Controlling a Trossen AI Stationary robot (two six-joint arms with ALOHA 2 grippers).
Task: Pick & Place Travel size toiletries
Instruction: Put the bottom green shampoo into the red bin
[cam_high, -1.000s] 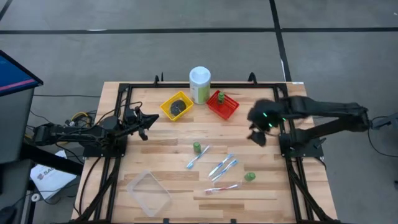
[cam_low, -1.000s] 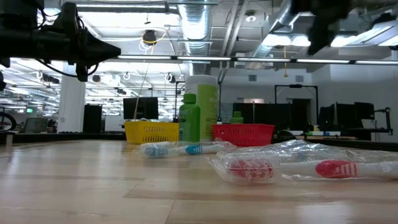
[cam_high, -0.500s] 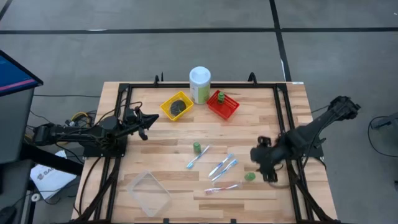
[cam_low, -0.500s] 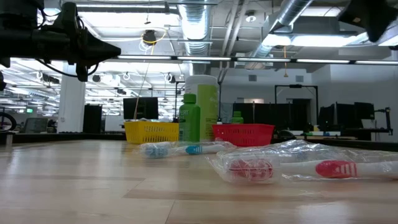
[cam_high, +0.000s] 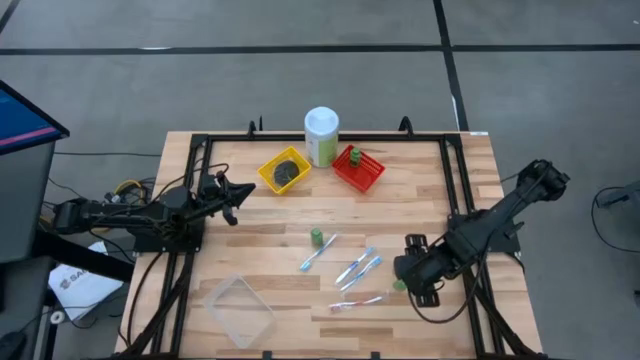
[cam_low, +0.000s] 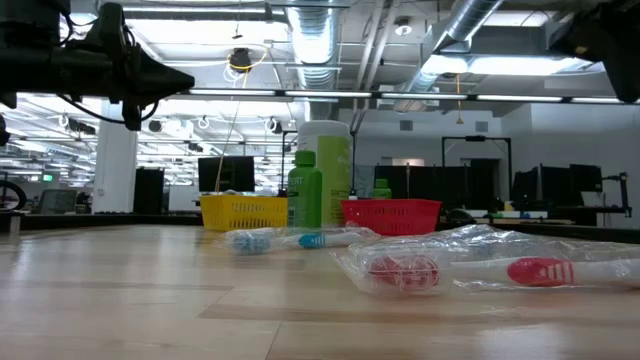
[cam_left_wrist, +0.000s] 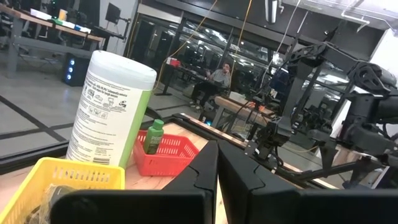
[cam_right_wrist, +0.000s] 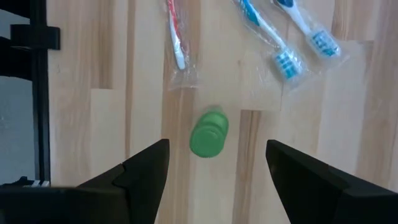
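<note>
From above, the right gripper (cam_high: 408, 281) hangs over a small green bottle (cam_high: 400, 284) near the worktop's front-right edge, far nearer it than the left gripper (cam_high: 230, 200), idle by the left edge with fingers pressed together. The right wrist view shows what the overhead hides — the bottle (cam_right_wrist: 208, 132) stands upright, cap up, centred between wide-open, empty fingers (cam_right_wrist: 145, 168), wrapped toothbrushes (cam_right_wrist: 286, 37) just beside it. The low view shows toothbrushes but not this bottle.

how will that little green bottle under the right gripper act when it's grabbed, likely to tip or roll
The green bottle stands upright on the wood, seen cap-first between the right gripper's open fingers. It is narrow and round, so an off-centre touch would probably tip it, and once down it would likely roll. It looks like smooth plastic, probably light and a bit slippery, so a centred squeeze seems safest.
</note>
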